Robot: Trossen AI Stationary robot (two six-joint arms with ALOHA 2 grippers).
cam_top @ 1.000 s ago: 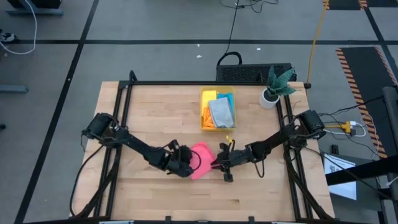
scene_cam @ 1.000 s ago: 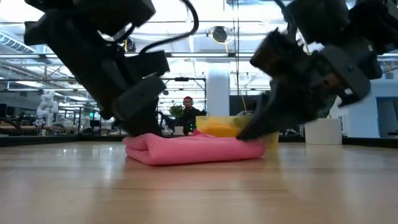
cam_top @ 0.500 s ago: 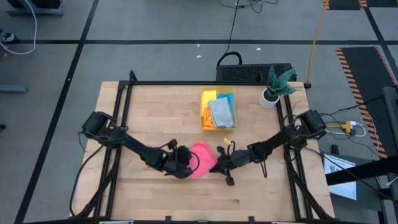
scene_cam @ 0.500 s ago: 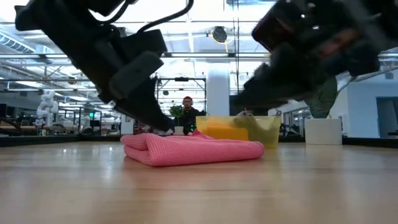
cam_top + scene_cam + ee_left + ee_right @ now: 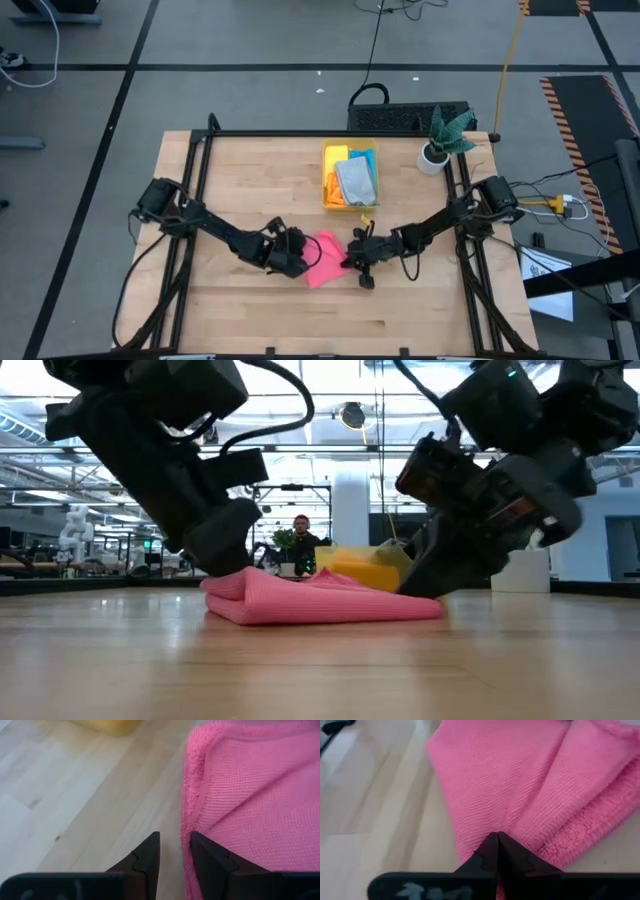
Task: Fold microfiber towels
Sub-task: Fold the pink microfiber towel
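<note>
Lying between the two arms near the table's middle, the folded pink towel (image 5: 325,259) has the left gripper (image 5: 288,254) touching its left edge, fingers (image 5: 145,857) slightly parted beside the hem, gripping nothing. At its right edge the right gripper (image 5: 357,257) has fingers pressed together, seemingly pinching a fold. Both reach it equally.
</note>
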